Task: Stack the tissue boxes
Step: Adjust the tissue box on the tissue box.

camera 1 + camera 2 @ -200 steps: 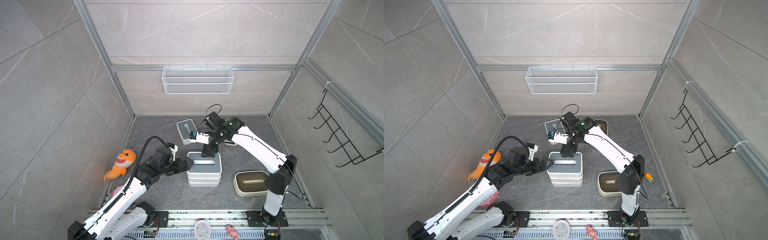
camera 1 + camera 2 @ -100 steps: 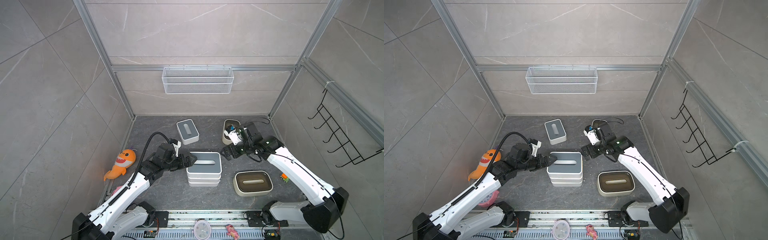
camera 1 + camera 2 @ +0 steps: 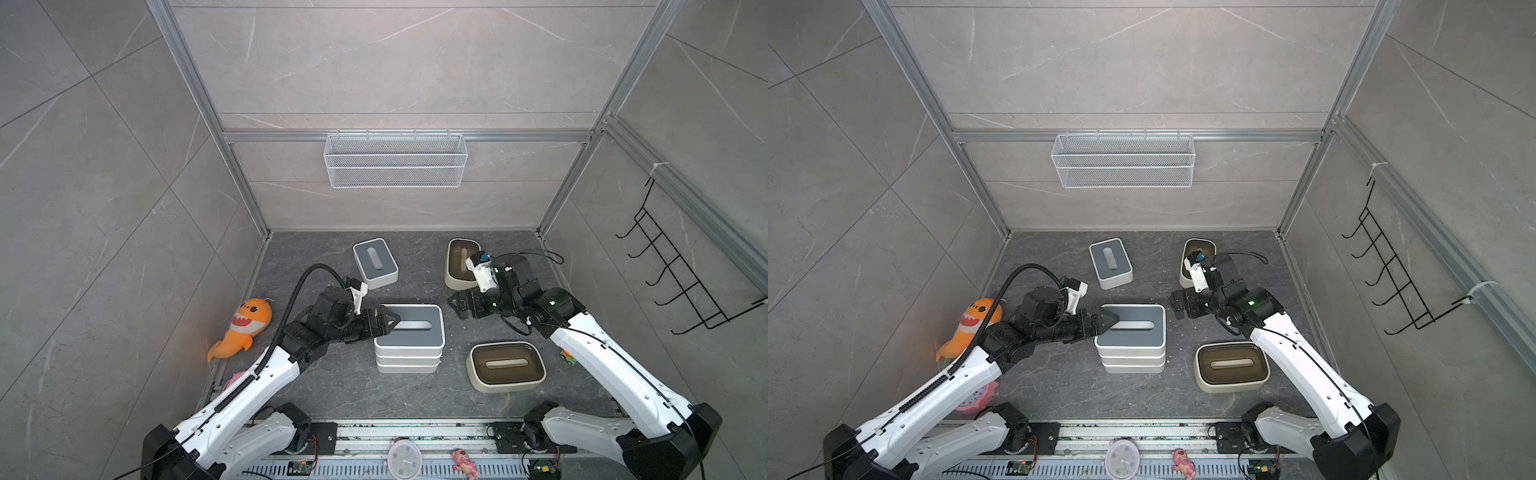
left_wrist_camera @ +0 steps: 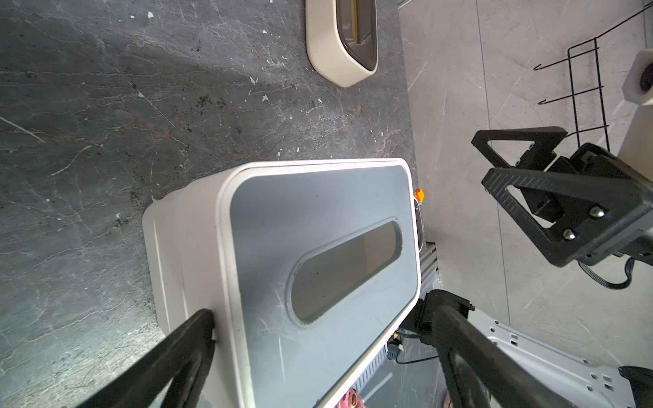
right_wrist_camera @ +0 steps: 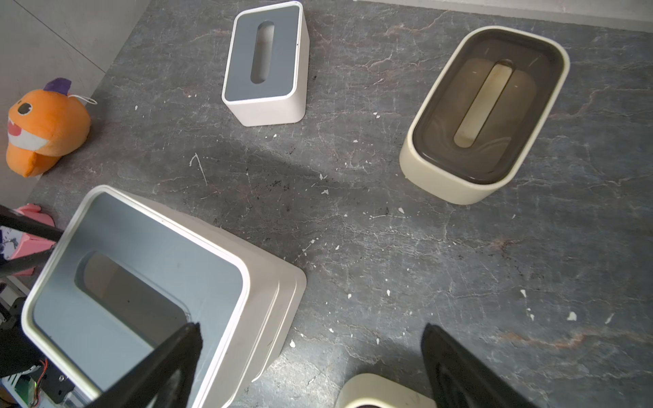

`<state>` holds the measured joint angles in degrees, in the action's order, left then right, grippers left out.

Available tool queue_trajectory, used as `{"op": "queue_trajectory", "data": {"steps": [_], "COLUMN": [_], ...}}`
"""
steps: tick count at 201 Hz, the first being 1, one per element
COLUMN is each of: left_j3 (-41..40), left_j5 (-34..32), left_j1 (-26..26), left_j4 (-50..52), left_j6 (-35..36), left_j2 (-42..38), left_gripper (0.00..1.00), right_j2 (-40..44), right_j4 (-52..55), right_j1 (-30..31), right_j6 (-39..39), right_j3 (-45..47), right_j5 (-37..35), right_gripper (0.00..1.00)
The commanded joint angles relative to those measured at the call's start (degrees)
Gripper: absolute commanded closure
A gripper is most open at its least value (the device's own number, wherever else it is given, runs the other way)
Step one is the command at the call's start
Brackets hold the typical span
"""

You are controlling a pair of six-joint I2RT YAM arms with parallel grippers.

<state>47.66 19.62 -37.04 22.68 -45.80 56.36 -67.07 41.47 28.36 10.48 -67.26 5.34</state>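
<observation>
In both top views a stack of three white tissue boxes (image 3: 419, 337) (image 3: 1138, 332) stands mid-floor, the top one grey-lidded (image 4: 300, 229) (image 5: 141, 247). My left gripper (image 3: 390, 322) (image 4: 318, 318) is open and at the top box's left end. My right gripper (image 3: 455, 305) (image 5: 311, 339) hangs open over bare floor to the right of the stack, empty. Another grey-lidded box (image 3: 375, 262) (image 5: 265, 63) stands at the back. One cream box with a brown lid (image 3: 505, 365) sits front right. The other cream box (image 3: 457, 266) (image 5: 484, 116) at the back is partly hidden by my right arm.
An orange shark plush (image 3: 245, 328) lies by the left wall, with a pink object (image 3: 235, 380) in front of it. A small toy car (image 3: 567, 357) sits by the right wall. A white wire basket (image 3: 395, 160) hangs on the back wall, a black hook rack (image 3: 681, 282) on the right wall.
My right gripper has pulled back from over the stack to the right, leaving the grey-lidded box on top. My left gripper has stayed at that box's left end.
</observation>
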Motion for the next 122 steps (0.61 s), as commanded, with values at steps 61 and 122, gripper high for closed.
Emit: {"op": "queue_trajectory", "data": {"steps": [61,122], "left_j3": [2.09,4.61], "left_j5": [-3.84,-7.43], "left_j1": [-0.86,-0.82], "left_j4": [3.36,6.94], "left_j6": [0.63,2.43], "left_j2": [-1.79,-0.31], "left_gripper": [0.01,0.01], "right_j2": [1.96,2.91], "right_j4": [-0.93,-3.77], "right_j1": [-0.42,-0.49], "right_j6": [0.94,1.91], "right_j3": [1.43,4.55], "right_j5": [2.21,4.77], "right_gripper": [0.0,0.0]}}
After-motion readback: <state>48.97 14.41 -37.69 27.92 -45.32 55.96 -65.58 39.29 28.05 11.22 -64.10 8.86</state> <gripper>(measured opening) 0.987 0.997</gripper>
